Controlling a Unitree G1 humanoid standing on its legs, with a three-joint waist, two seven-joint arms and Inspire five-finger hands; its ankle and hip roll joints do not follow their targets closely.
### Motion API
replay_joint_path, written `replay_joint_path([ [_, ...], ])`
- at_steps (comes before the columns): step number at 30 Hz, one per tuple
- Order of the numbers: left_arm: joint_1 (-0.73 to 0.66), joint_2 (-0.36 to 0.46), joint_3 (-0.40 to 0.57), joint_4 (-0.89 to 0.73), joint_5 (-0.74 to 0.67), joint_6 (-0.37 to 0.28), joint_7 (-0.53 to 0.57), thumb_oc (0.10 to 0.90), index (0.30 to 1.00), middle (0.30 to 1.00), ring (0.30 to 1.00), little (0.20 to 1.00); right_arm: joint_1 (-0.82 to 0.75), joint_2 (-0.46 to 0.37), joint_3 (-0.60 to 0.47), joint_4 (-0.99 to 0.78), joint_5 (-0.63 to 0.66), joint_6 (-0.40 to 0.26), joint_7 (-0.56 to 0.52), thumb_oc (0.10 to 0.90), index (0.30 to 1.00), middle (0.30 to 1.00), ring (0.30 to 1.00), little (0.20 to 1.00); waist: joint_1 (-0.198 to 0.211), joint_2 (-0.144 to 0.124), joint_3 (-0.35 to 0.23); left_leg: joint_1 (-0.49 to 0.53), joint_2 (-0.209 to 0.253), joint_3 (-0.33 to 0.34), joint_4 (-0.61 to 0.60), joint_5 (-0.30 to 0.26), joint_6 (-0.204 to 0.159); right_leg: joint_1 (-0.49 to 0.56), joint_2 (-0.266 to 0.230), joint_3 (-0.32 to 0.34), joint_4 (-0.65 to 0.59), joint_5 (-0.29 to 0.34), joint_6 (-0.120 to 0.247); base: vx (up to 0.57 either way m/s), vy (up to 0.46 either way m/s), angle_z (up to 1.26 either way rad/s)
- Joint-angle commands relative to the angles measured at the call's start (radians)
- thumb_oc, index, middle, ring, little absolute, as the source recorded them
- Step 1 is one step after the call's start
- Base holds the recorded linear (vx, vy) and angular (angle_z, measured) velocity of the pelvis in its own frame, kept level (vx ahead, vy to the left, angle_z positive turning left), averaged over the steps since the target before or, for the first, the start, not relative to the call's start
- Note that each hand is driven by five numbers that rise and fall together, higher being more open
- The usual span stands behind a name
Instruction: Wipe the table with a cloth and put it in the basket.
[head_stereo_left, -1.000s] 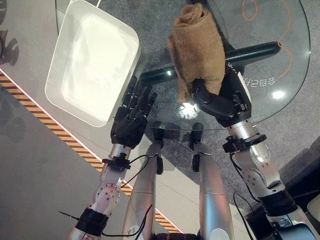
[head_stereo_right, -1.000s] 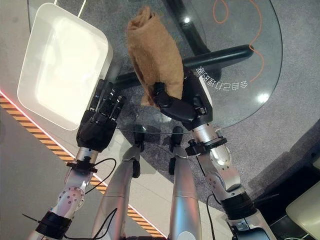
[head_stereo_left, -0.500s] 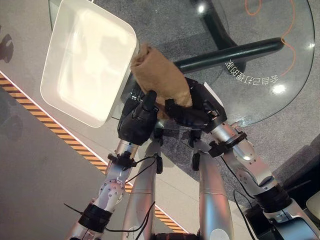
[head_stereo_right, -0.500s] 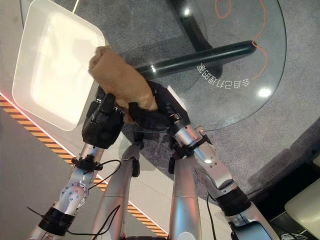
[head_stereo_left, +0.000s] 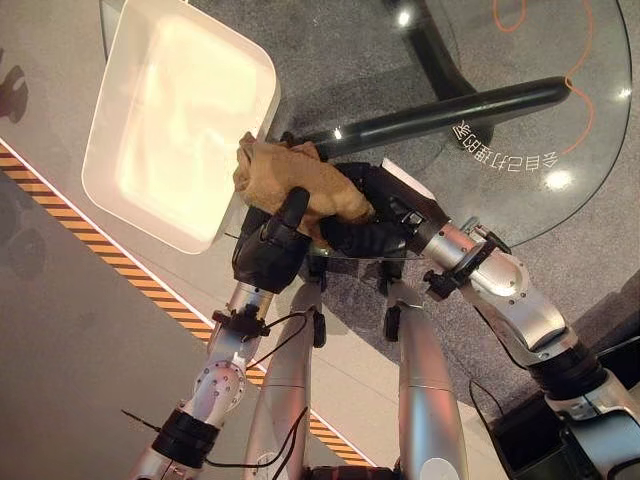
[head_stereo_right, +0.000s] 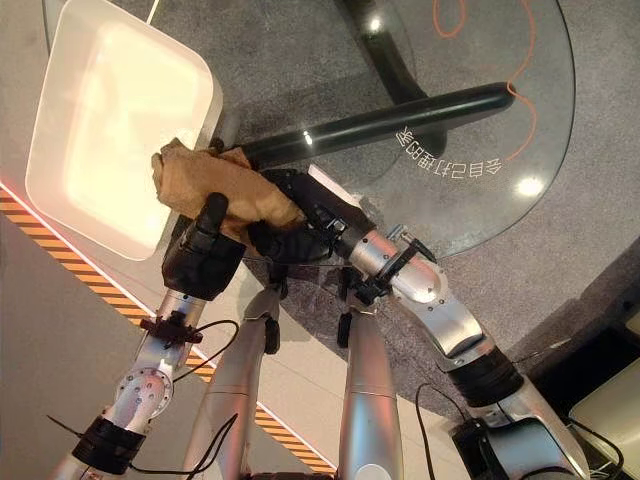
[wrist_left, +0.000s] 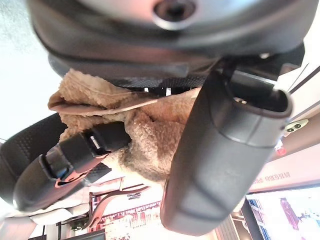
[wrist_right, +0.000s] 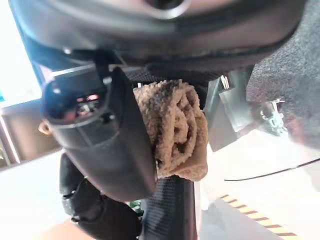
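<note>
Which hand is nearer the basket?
Left. The left hand sits right beside the basket's near corner, open around the cloth. The right hand grips the cloth's other end, farther from the basket, over the table.

I'm seeing a round glass table (head_stereo_left: 560, 150), white basket (head_stereo_left: 175, 125) sitting on it just past my left hand (head_stereo_left: 265, 255).

Two silver-grey jointed arms end in a dark left hand (head_stereo_left: 265, 255) and a dark right hand (head_stereo_left: 375, 215), with black collars at the wrists.
</note>
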Motion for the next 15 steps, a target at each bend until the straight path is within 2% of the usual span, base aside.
replay_joint_path([
  [1, -0.062, 0.007, -0.033, -0.187, 0.037, -0.024, -0.074, 0.8, 0.9, 0.9, 0.9, 0.9, -0.028, 0.012, 0.165, -0.214, -0.086, -0.012, 0.178, 0.1, 0.3, 0.3, 0.3, 0.2, 0.01, -0.004, -0.027, 0.002, -0.073, -0.011, 0.058, -0.076, 0.014, 0.014, 0.053, -0.01, -0.116, 0.088, 0.032, 0.0, 0.0, 0.0],
  [3, -0.059, 0.018, -0.032, -0.189, 0.034, -0.033, -0.072, 0.8, 0.9, 0.9, 0.9, 0.9, -0.029, -0.016, 0.183, -0.217, -0.121, 0.01, 0.176, 0.1, 0.3, 0.3, 0.3, 0.2, 0.012, -0.003, -0.027, 0.001, -0.073, -0.012, 0.055, -0.074, 0.015, 0.013, 0.052, -0.012, -0.116, 0.088, 0.032, 0.0, 0.0, 0.0],
  [6, -0.057, 0.033, -0.037, -0.191, 0.026, -0.047, -0.067, 0.8, 0.9, 0.9, 0.9, 0.9, -0.034, -0.045, 0.196, -0.203, -0.113, -0.007, 0.151, 0.1, 0.3, 0.3, 0.3, 0.2, 0.013, -0.005, -0.027, 0.002, -0.074, -0.012, 0.056, -0.074, 0.015, 0.014, 0.052, -0.013, -0.114, 0.088, 0.033, 0.0, 0.0, 0.0],
  [14, -0.058, 0.029, -0.039, -0.187, 0.025, -0.083, -0.06, 0.8, 0.9, 0.9, 0.9, 0.9, -0.053, -0.046, 0.198, -0.193, -0.122, -0.003, 0.136, 0.1, 0.3, 0.3, 0.3, 0.2, 0.016, -0.008, -0.027, 0.004, -0.074, -0.013, 0.052, -0.07, 0.013, 0.015, 0.056, -0.014, -0.114, 0.088, 0.033, 0.0, 0.0, 0.0],
  [15, -0.058, 0.027, -0.039, -0.188, 0.023, -0.09, -0.061, 0.69, 0.806, 0.806, 0.806, 0.79, -0.052, -0.045, 0.197, -0.191, -0.122, -0.004, 0.135, 0.1, 0.3, 0.3, 0.3, 0.2, 0.016, -0.009, -0.027, 0.003, -0.074, -0.012, 0.053, -0.071, 0.014, 0.015, 0.055, -0.014, -0.114, 0.089, 0.033, 0.0, 0.0, 0.0],
])
